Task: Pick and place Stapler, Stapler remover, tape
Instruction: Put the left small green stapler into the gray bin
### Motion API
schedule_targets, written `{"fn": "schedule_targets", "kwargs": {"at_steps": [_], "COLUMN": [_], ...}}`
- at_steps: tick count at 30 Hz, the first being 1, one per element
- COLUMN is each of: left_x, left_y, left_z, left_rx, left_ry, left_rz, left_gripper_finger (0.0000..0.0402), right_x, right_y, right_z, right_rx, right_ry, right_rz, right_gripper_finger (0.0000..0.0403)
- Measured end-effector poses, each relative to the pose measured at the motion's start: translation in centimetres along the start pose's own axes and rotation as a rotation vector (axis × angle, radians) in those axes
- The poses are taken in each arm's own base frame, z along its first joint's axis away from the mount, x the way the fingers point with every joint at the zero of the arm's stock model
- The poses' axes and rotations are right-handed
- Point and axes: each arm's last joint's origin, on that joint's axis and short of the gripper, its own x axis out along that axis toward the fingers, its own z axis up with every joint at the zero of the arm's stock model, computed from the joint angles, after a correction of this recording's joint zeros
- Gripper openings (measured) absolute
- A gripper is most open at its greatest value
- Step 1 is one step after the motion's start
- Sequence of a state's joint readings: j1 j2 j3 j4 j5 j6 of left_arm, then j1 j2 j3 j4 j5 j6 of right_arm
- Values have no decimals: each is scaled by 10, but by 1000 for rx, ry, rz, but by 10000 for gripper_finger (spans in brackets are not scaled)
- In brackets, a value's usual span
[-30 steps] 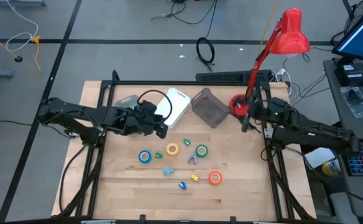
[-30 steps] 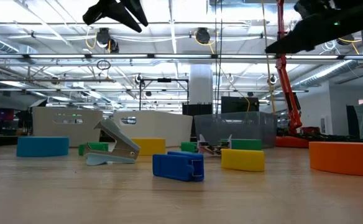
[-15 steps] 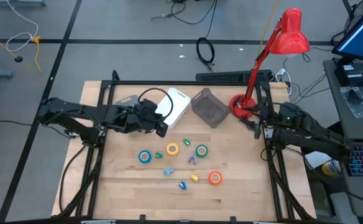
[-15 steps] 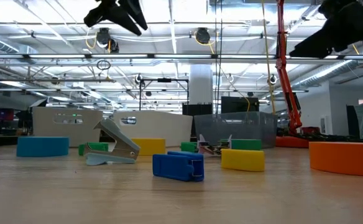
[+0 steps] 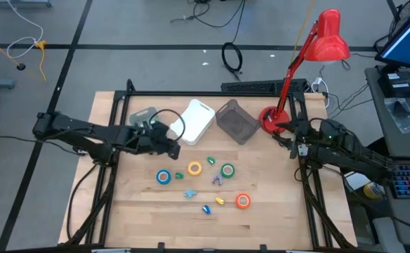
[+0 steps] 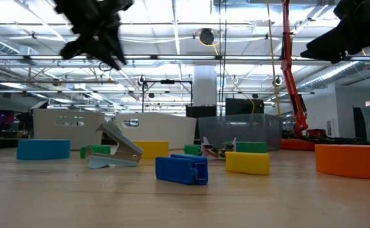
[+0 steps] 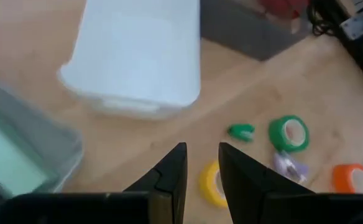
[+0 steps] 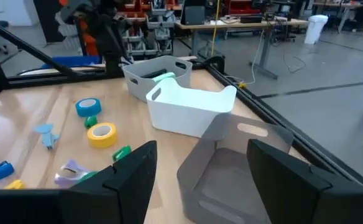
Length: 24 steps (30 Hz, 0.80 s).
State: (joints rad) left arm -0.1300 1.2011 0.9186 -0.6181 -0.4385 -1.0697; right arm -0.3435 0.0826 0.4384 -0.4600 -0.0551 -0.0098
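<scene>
white bin [image 8: 191, 109], yellow tape [image 8: 101, 134], blue tape [image 8: 87, 106]

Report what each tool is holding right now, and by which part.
Nothing is held. The left tool hovers with a narrow empty gap above the table; the right tool stands wide open and empty.

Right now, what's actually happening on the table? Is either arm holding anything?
Neither arm holds anything. The left gripper hovers near the white bin, its fingers only narrowly apart with nothing between them. The right gripper waits open at the table's right edge, beside the dark mesh bin. The four tape rolls, blue, yellow, green and orange, lie loose on the wood among small clips. A staple remover also sits unpicked.
</scene>
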Motion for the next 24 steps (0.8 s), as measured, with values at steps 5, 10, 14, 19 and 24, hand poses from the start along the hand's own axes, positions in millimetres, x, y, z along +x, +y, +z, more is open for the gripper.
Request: {"fn": "schedule_targets", "kwargs": {"at_steps": [5, 10, 14, 19, 24], "left_x": [-5, -12, -15, -14, -16], "left_y": [14, 23, 30, 36, 41], "left_z": [-20, -29, -31, -38, -43], "left_rx": [-51, -34, -7, 53, 188], "left_ry": [10, 7, 72, 254, 386], "left_rz": [-76, -95, -77, -67, -82], "left_gripper_finger": [92, 93, 93, 93, 93], "right_x": [12, 18, 18, 18, 18], "right_y": [1, 1, 1, 0, 0], "right_z": [-15, -18, -17, -17, -17], "right_rx": [101, 209, 202, 201, 201], "right_ry": [-11, -88, -99, -107, -106], "right_rz": [39, 62, 55, 26, 30], "right_gripper_finger": [242, 242, 242, 242, 242]}}
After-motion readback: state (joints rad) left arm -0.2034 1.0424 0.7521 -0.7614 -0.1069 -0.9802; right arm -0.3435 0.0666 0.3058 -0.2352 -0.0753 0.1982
